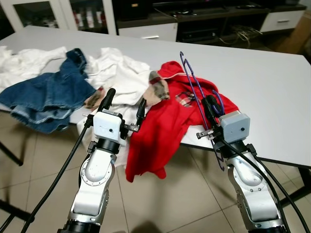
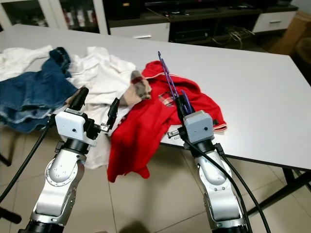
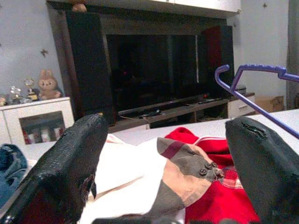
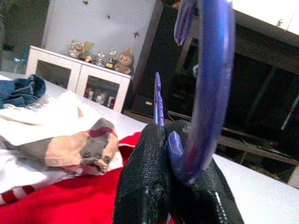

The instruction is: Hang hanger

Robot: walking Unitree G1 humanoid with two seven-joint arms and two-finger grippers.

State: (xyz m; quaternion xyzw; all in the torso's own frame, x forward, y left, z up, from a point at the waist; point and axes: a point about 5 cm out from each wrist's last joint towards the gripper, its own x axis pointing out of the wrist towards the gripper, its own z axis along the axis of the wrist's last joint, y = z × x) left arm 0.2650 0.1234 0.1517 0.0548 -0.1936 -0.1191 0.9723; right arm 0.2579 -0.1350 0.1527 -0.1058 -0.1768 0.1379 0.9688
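Note:
A purple plastic hanger [image 1: 193,87] stands tilted above a red hoodie [image 1: 165,121] that lies on the white table [image 1: 272,87] and droops over its near edge. My right gripper [image 1: 210,108] is shut on the hanger near its hook [image 4: 205,93], just above the hoodie's right side. My left gripper [image 1: 124,103] is open at the table's near edge, left of the hoodie, with a tan and grey plaid sleeve [image 3: 187,163] lying beyond its fingertips and nothing between them.
White clothes [image 1: 116,73] and a blue denim garment [image 1: 46,94] are heaped on the table's left half. A dark TV cabinet [image 1: 209,14] and white cupboards stand behind the table. Tiled floor [image 1: 180,194] lies below my arms.

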